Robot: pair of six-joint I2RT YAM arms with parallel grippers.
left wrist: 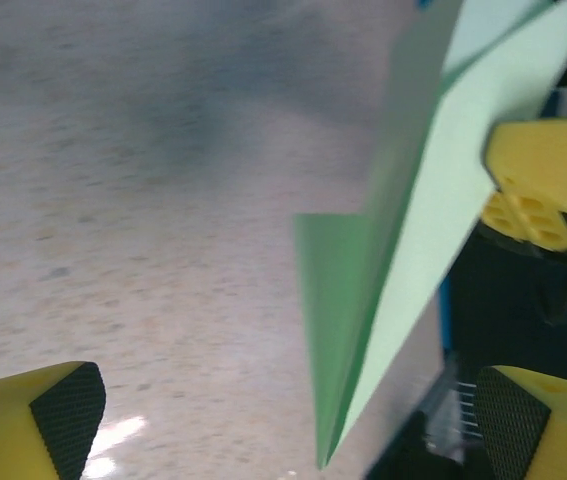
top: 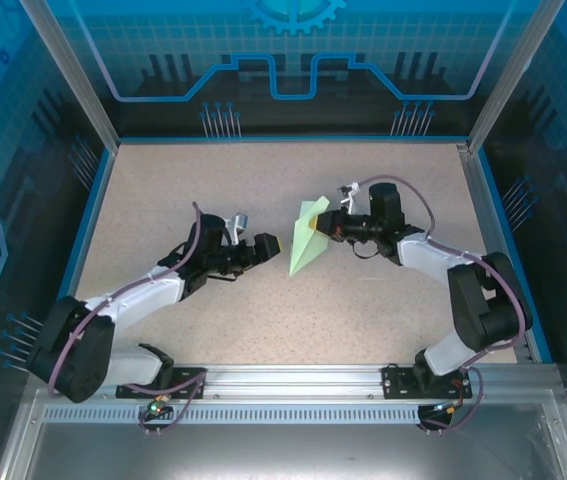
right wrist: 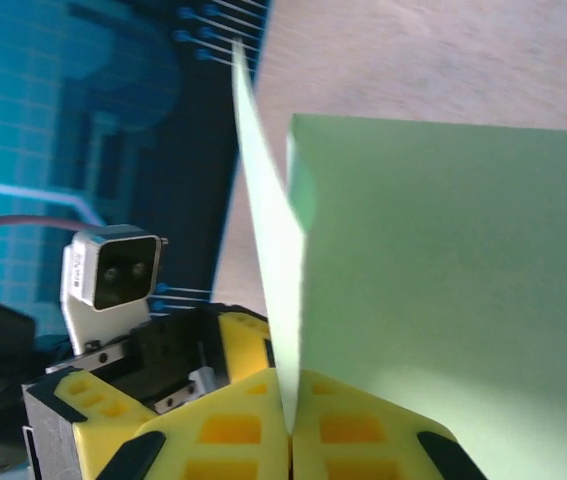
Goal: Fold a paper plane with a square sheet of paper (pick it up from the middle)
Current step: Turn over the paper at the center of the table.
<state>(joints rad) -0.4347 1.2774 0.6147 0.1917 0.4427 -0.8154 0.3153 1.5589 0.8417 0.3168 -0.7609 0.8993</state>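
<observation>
Across the speckled table (top: 263, 330), both arms reach inward from the near edge, the left arm (top: 133, 300) low and stretched, the right arm (top: 453, 280) bent. Between them, near mid-table, stands the paper plane (top: 308, 238), a folded pale green dart with its point toward the near edge. The right gripper (top: 319, 232) has its yellow jaws pressed together on the plane's folded edge. The left gripper (top: 275, 243) sits just beside the paper, jaws spread wide, holding nothing.
</observation>
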